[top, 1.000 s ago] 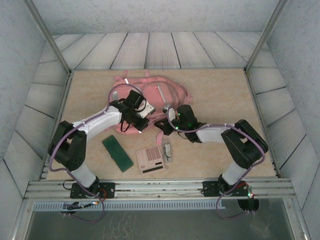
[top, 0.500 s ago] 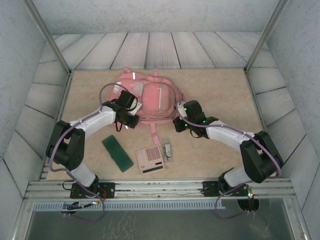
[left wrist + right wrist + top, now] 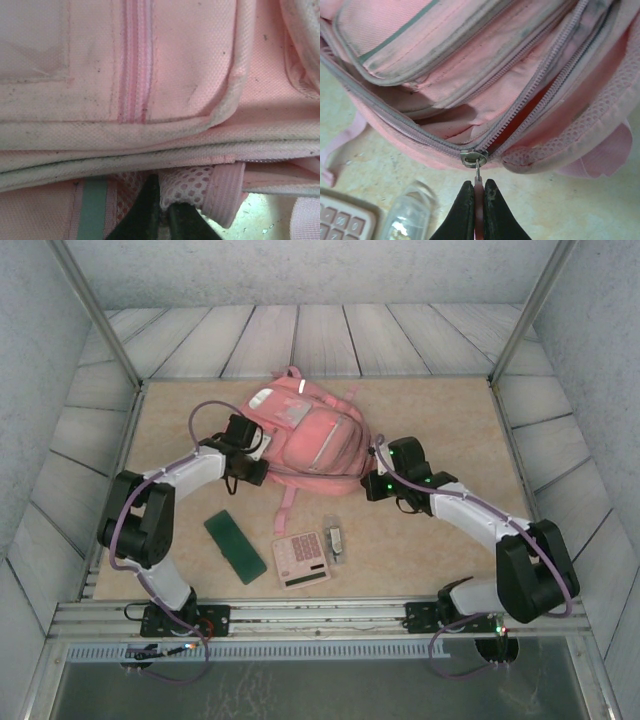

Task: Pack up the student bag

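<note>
1. two grippers are working the student bag (image 3: 310, 435), which is lying front-up at the far middle of the table (image 3: 450, 420).
2. left gripper (image 3: 161, 202) is pinching the bag's mesh edge (image 3: 185, 182), fingers together.
3. right gripper (image 3: 478, 190) is clamping the zip pull (image 3: 478, 172), main compartment gaping.

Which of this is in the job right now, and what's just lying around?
In the job: student bag; its zipper pull, pinched by right hand; left hand gripping the bag's mesh side.
Lying about, untouched (likely to pack): pink calculator; green flat pad; small clear item.
</note>
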`<state>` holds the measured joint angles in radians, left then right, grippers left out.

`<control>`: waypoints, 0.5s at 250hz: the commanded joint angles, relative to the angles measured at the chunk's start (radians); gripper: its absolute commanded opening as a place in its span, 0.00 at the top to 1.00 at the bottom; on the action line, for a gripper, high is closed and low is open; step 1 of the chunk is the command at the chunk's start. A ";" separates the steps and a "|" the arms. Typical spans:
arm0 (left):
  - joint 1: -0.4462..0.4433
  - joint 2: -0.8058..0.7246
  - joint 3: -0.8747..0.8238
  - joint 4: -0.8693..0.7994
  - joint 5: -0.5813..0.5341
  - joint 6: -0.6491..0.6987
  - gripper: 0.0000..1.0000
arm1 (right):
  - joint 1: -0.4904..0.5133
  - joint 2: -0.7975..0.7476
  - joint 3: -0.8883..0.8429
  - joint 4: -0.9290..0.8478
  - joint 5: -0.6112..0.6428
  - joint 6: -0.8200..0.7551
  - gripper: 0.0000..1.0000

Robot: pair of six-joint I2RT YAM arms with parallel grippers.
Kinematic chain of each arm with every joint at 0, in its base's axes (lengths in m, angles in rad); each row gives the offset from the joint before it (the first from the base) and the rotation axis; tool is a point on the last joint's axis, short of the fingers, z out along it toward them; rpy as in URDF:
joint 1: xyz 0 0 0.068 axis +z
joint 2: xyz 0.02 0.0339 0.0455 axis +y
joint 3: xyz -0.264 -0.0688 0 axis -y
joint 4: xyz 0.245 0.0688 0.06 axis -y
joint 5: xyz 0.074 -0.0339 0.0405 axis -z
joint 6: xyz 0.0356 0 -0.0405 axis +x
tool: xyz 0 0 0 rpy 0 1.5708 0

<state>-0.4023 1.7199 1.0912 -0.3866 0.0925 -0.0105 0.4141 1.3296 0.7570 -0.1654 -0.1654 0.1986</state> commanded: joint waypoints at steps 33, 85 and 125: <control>-0.083 -0.115 -0.013 0.072 -0.059 0.015 0.49 | 0.005 -0.044 -0.001 -0.032 -0.127 -0.005 1.00; -0.220 -0.158 0.038 -0.069 -0.110 0.101 0.43 | 0.007 -0.040 0.032 -0.037 -0.166 -0.017 1.00; -0.257 -0.184 0.057 -0.075 0.162 0.148 0.44 | 0.007 -0.042 0.045 -0.043 -0.185 -0.021 1.00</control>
<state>-0.6479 1.5669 1.1221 -0.4252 0.0589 0.0746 0.4160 1.3140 0.7628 -0.2111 -0.2932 0.1955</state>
